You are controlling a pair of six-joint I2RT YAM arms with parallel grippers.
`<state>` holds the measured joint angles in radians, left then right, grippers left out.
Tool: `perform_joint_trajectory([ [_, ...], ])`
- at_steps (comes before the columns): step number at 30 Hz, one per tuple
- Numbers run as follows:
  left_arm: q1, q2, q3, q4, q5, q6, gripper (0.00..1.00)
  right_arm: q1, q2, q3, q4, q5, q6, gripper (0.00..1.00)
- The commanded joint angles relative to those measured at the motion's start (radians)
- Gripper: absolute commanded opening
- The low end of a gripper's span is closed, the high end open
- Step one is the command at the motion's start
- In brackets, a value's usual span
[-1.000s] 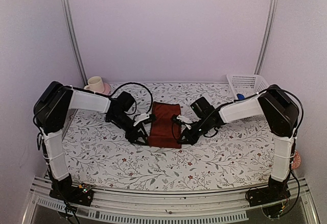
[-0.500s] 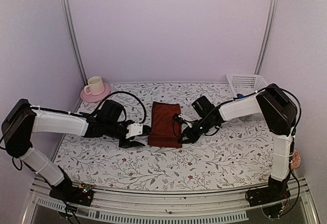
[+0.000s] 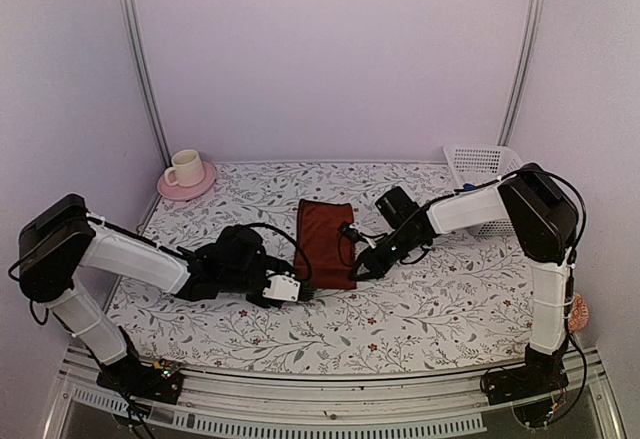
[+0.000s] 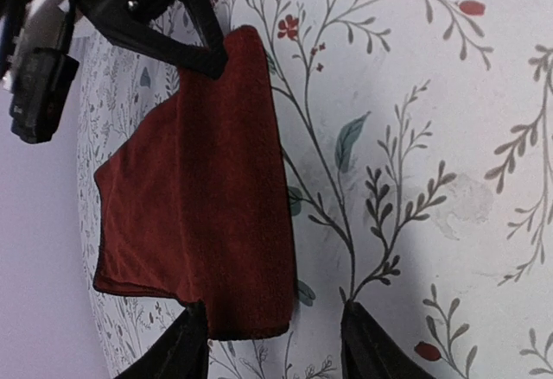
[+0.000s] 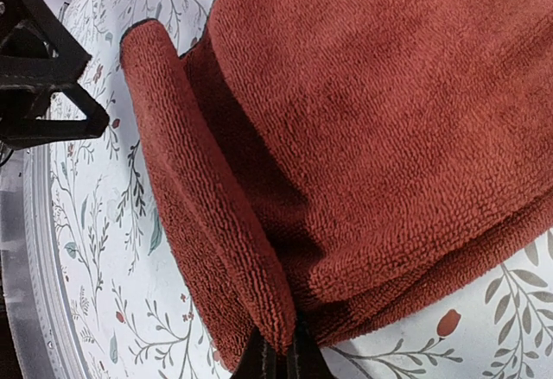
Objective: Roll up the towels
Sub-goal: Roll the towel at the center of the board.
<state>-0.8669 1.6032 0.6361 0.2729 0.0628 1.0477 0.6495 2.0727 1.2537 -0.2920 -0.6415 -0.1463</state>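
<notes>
Folded maroon towel (image 3: 325, 242), near edge lifted

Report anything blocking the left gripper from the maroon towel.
Nothing visible does: the left gripper is open right at a corner of the maroon towel, with only bare floral table covering beside it.

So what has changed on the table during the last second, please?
The left arm turned its gripper, carrying the open left fingers from the left edge of the dark maroon cloth towel to its near left corner. The right fingers stay pinched on the towel's near right corner; the towel has not moved.
</notes>
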Motion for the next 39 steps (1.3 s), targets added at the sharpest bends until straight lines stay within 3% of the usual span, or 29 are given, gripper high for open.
perform_joint_trajectory([
  [1, -0.032, 0.037, -0.03, 0.082, -0.08, 0.06, 0.53, -0.02, 0.032, 0.004, -0.032, 0.032, 0.001, 0.04],
  [14, -0.052, 0.179, -0.001, 0.137, -0.187, 0.072, 0.53, -0.021, 0.039, 0.005, -0.032, 0.022, -0.004, 0.04],
  [26, -0.056, 0.249, 0.009, 0.12, -0.247, 0.089, 0.31, -0.02, 0.05, 0.021, -0.045, 0.012, -0.012, 0.06],
  [31, -0.055, 0.259, 0.034, 0.079, -0.24, 0.058, 0.15, -0.02, 0.045, 0.028, -0.056, 0.02, -0.019, 0.09],
  [34, -0.055, 0.258, 0.055, 0.038, -0.229, 0.034, 0.0, -0.021, 0.034, 0.025, -0.062, 0.03, -0.028, 0.14],
  [39, -0.05, 0.241, 0.092, -0.057, -0.17, -0.006, 0.0, -0.022, -0.005, 0.013, -0.068, 0.069, -0.05, 0.27],
])
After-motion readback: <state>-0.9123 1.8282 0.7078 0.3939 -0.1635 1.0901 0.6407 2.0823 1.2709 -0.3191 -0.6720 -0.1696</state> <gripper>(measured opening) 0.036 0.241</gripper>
